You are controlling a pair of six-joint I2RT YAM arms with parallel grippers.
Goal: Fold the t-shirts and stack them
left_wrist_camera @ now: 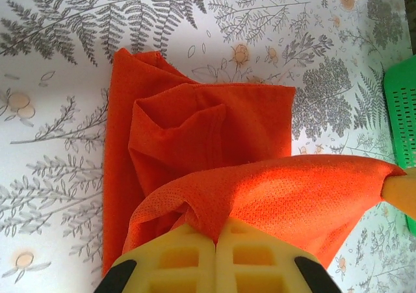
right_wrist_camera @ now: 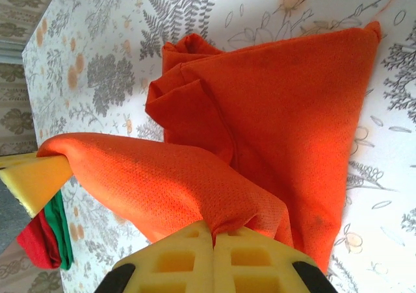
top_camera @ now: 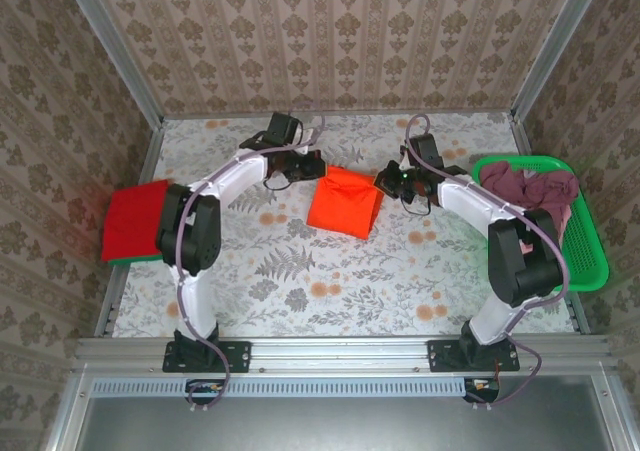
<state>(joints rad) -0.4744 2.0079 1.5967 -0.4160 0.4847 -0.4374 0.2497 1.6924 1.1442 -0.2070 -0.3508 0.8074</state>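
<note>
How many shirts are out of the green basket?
3. The orange shirt lies in the middle. The red shirt sits at the left edge, with a green shirt peeking out under it. More could hide beneath.

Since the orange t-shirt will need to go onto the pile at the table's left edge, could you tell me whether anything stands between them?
Nothing loose lies on the table between the orange t-shirt and the red t-shirt on the pile. The left arm's elbow, though, sits over that stretch, at the pile's right edge.
</note>
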